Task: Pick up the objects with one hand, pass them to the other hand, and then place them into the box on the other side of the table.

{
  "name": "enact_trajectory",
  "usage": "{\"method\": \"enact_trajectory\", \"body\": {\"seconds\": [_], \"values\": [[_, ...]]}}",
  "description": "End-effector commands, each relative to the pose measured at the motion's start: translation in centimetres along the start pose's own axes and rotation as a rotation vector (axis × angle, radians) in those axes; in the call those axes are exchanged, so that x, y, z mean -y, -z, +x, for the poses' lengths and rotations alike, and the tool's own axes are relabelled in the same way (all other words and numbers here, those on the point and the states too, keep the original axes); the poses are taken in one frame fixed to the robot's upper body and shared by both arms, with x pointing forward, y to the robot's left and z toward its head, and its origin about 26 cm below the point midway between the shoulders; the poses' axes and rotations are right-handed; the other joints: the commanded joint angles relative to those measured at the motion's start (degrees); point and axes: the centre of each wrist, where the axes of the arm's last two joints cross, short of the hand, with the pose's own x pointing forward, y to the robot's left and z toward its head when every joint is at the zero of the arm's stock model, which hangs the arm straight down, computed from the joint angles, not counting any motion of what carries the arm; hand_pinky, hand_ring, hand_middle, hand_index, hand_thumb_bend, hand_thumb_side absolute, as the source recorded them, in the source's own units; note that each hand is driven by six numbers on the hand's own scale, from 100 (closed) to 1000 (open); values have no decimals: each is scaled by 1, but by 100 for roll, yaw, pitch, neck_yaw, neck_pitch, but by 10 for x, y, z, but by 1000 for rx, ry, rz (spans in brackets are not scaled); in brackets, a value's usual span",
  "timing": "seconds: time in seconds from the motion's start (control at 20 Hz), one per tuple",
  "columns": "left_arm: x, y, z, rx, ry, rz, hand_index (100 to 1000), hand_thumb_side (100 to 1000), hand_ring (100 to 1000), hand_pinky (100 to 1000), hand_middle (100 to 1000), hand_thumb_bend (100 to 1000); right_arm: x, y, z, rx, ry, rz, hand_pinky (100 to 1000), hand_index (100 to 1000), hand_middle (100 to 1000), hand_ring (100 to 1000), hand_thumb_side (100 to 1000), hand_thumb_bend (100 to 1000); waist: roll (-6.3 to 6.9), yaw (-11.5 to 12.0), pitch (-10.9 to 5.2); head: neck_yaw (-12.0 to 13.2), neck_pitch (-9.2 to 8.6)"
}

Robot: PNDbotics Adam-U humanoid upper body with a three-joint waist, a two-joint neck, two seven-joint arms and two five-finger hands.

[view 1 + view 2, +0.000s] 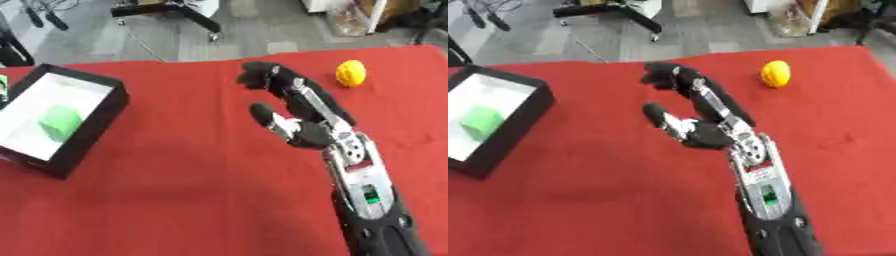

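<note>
Right hand (302, 117) raised mid-view, fingers spread, empty.

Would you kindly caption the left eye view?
Right hand open above red tablecloth, yellow ball beyond, green block boxed.

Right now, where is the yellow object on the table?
The yellow object lies on the red table at its far right, beyond the back of the open right hand.
</note>
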Motion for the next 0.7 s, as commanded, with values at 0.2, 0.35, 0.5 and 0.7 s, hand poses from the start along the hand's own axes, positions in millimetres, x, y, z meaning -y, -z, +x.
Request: {"method": "enact_trajectory", "body": {"seconds": [0.2, 0.35, 0.5, 0.7], "values": [[-39, 2, 25, 136, 30, 96, 1000, 969, 948, 894, 997, 1000, 6, 3, 6, 23, -31, -3, 851, 872, 723, 840, 625, 371, 68, 30, -137, -30, -12], [-50, -12, 42, 221, -44, 122, 1000, 910, 938, 879, 980, 1000, 19, 2, 8, 18, -90, -20, 852, 881, 728, 842, 621, 368, 59, 50, -141, -114, -12], [-56, -42, 63, 402, -252, 90, 960, 697, 906, 839, 937, 693, 51, 3, 4, -41, -216, -83, 851, 886, 750, 844, 582, 360, 41, 82, -148, -259, -12], [-55, -92, 79, 607, -557, 7, 925, 693, 857, 805, 883, 619, 104, 5, -20, -234, -433, -195, 853, 903, 826, 870, 548, 355, 18, 161, -142, -452, -12]]}}
